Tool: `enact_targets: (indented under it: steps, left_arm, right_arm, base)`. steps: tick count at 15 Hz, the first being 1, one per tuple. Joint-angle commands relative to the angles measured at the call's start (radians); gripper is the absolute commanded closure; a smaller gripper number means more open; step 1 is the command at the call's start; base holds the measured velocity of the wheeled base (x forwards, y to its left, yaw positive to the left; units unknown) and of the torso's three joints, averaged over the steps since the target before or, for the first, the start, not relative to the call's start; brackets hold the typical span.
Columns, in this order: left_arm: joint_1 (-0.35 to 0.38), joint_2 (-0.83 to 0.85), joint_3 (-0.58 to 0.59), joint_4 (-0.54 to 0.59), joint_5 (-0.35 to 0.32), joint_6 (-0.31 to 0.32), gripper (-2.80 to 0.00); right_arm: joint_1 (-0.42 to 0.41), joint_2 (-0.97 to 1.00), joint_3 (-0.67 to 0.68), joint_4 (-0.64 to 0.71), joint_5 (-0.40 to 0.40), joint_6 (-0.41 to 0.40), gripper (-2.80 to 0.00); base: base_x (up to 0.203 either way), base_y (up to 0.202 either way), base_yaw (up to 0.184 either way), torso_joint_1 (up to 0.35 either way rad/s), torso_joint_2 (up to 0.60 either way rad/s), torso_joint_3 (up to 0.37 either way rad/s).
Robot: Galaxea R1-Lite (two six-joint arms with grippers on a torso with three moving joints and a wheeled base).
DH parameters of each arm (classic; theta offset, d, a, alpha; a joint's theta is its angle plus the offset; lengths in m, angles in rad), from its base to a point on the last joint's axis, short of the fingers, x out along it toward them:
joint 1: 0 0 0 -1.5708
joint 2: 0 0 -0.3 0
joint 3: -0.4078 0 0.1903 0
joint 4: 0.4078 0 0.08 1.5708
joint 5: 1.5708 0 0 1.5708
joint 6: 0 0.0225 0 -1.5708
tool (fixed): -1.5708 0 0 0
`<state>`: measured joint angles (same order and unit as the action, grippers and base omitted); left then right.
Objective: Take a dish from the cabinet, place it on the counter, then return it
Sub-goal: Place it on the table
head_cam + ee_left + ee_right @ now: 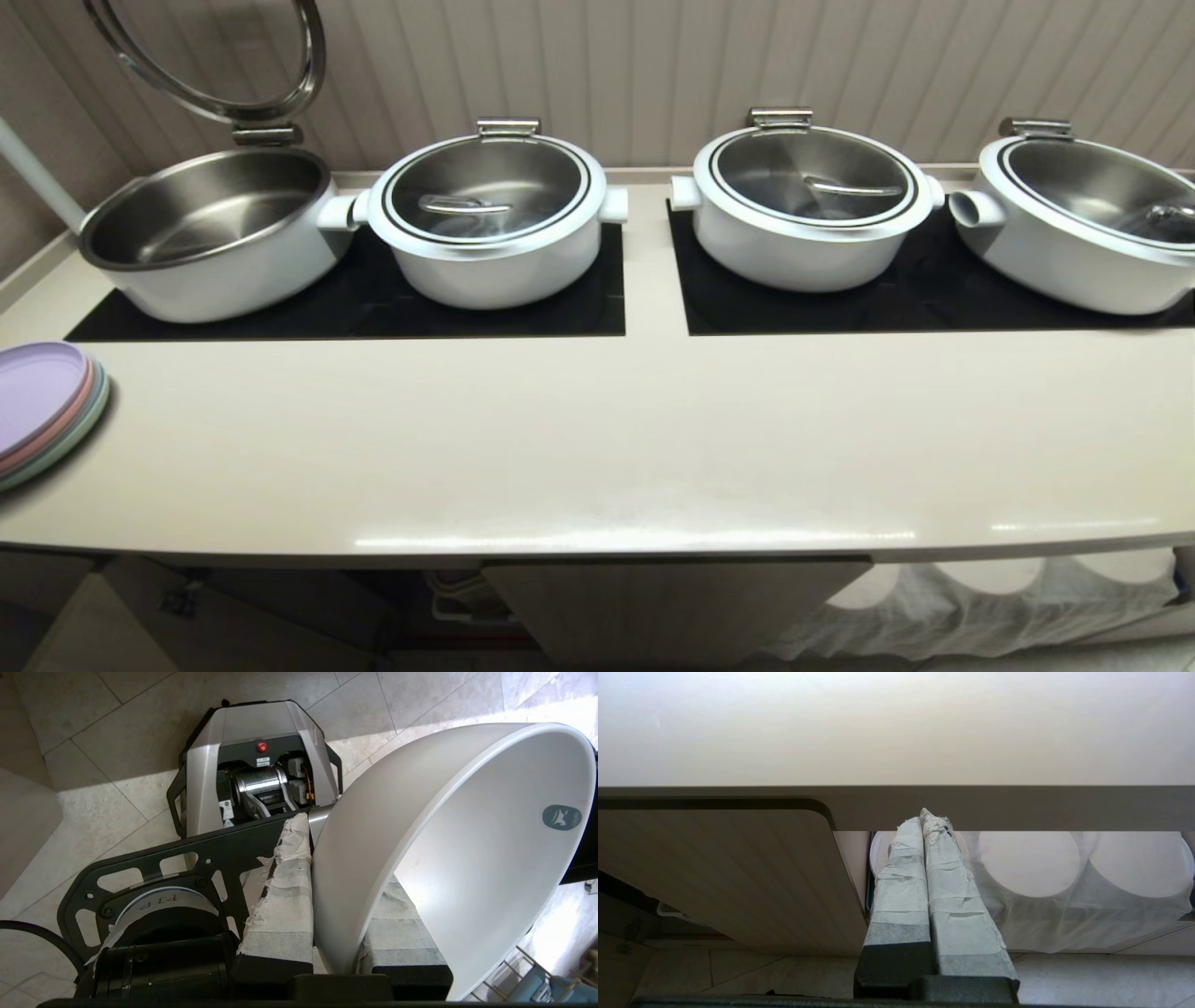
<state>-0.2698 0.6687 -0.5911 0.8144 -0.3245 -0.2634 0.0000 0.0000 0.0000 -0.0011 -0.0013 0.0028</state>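
Left tool (334, 905) clamped on white dish (467, 858) rim, wall between its fingers, right tool (927, 826) together, seemingly idle below counter (597, 439)

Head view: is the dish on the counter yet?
No: the counter carries only pots and a plate stack, while the left gripper pinches the dish by its rim above the floor.

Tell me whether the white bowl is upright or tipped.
Tipped: the bowl is pinched at its rim by the left gripper, its opening turned sideways.
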Motion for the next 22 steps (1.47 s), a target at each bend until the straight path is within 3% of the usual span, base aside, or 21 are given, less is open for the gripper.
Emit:
enact_targets:
  steps: [1, 22]
  left_arm:
    - [0.000, 0.000, -0.001, 0.005, -0.001, -0.002, 0.00]
    - [-0.003, -0.006, 0.027, 0.029, 0.038, 0.000, 0.00]
  right_arm:
    - [0.001, 0.000, 0.000, 0.000, 0.000, 0.000, 0.00]
    - [0.000, 0.000, 0.000, 0.000, 0.000, 0.000, 0.00]
  base:
    - [0.000, 0.000, 0.000, 0.000, 0.00, 0.000]
    - [0.000, 0.000, 0.000, 0.000, 0.00, 0.000]
